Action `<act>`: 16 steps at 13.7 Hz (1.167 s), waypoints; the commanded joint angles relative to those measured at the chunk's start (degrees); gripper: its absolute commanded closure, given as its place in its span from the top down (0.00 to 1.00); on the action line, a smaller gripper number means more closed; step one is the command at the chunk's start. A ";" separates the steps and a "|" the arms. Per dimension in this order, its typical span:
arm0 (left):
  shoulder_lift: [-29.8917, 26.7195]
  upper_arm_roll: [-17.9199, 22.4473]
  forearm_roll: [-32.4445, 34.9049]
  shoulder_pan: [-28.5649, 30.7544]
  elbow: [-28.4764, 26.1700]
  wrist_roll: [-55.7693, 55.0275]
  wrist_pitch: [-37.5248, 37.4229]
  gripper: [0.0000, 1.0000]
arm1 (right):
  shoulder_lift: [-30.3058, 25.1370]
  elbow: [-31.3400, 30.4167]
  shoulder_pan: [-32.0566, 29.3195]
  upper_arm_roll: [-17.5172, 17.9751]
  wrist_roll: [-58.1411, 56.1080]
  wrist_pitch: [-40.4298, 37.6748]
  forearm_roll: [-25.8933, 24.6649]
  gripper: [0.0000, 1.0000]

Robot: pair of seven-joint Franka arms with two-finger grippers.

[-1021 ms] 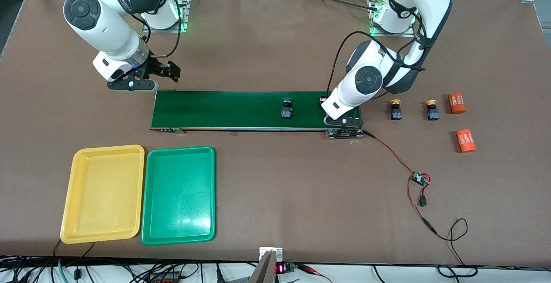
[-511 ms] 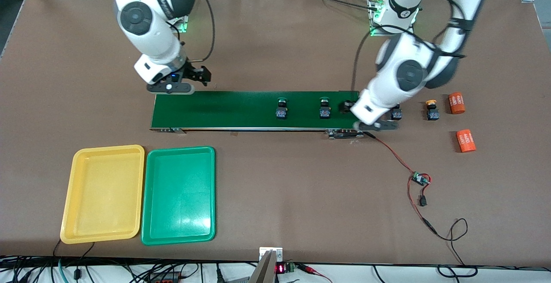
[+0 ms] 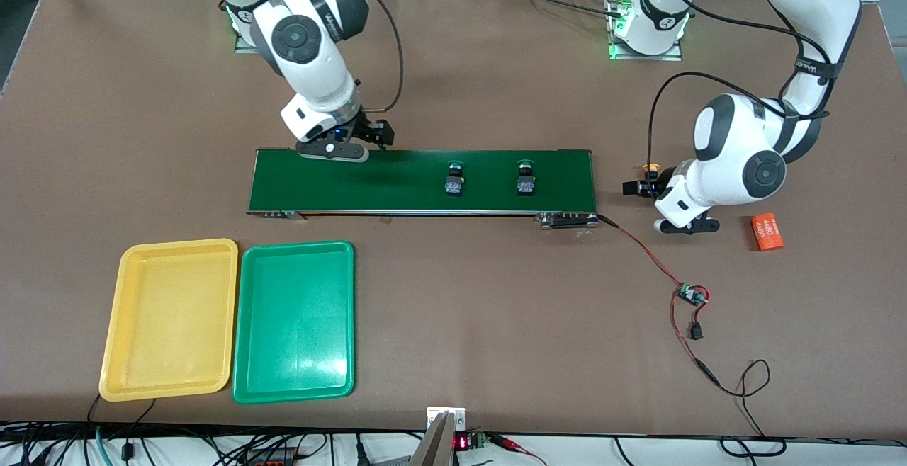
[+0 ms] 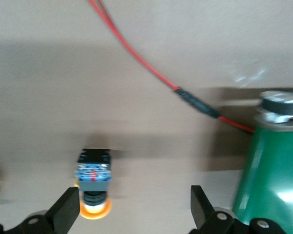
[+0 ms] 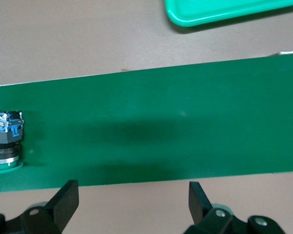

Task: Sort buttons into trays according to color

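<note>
**A:** Left hand (image 4: 133,204) is held low over the worktop (image 3: 453,83), fingers apart, nothing gripped. One yellow-capped button (image 4: 94,180) is seen lying between the fingers, nearer to one of them. Its long axis runs along the reach, cap toward the hand.

**B:** Noted. Right hand (image 5: 132,195)?

**A:** Fingers apart, empty, over the conveyor belt (image 3: 354,183) at its end. It is moving along the belt toward the buttons.

**B:** Counts?

**A:** Green-capped buttons (image 3: 453,179): two, on the belt. Yellow-capped: one seen, and a second may be hidden by the left arm (image 3: 737,168). Trays: one yellow tray (image 3: 113,310) and one green tray (image 3: 244,324), both empty. Orange cylinder (image 3: 767,232): one seen.
</note>
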 commanded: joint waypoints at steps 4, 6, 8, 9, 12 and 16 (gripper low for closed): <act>1.65 -0.69 5.52 3.30 -3.17 1.85 2.39 1.00 | 3.67 1.63 2.05 -0.54 2.49 3.68 -2.83 1.00; 1.83 -0.78 5.52 3.48 -5.55 1.85 6.26 1.00 | 4.02 2.24 2.05 -0.46 6.69 3.94 -2.92 1.00; 2.35 -0.69 5.52 3.48 -6.88 1.85 8.38 1.00 | 4.72 2.42 2.14 -0.46 7.59 5.16 -2.83 1.00; 2.62 -0.69 5.52 3.48 -6.97 1.85 8.73 1.00 | 5.16 2.42 2.31 -0.46 8.37 5.43 -2.83 1.00; 2.71 -0.78 5.61 3.48 -8.02 1.93 8.83 0.84 | 6.13 2.95 3.37 -0.46 8.91 5.52 -2.92 1.00; 2.88 -0.78 5.61 3.48 -8.37 2.11 8.56 0.36 | 7.18 3.47 3.81 -0.46 8.91 5.35 -3.01 1.00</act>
